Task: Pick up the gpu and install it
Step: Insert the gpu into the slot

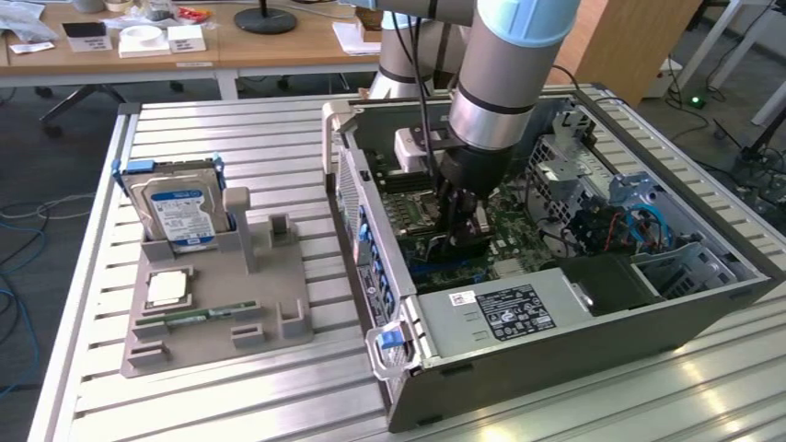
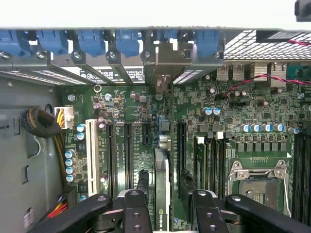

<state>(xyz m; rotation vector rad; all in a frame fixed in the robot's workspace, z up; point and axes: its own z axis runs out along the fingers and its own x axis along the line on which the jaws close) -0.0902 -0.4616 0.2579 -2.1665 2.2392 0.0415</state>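
Note:
The gpu (image 2: pixel 163 194) stands on edge in a slot of the green motherboard (image 2: pixel 131 111) inside the open computer case (image 1: pixel 553 313). Its silver bracket (image 2: pixel 160 60) sits at the case's rear wall, among the blue slot latches. My gripper (image 2: pixel 164 182) straddles the card: one dark finger (image 2: pixel 142 182) stands on each side, with a small gap to the card on both sides. Its jaws are open and hold nothing. In the exterior view the gripper (image 1: pixel 461 241) reaches straight down into the middle of the case and hides the card.
On the exterior view's left, a grey holder (image 1: pixel 221 304) carries a hard drive (image 1: pixel 182 214), a processor (image 1: pixel 168 288) and a memory stick (image 1: pixel 197 315). Inside the case are the power supply (image 1: pixel 516 308), drive cages (image 1: pixel 682 267), cables (image 1: pixel 639 226) and the empty processor socket (image 2: pixel 257 182).

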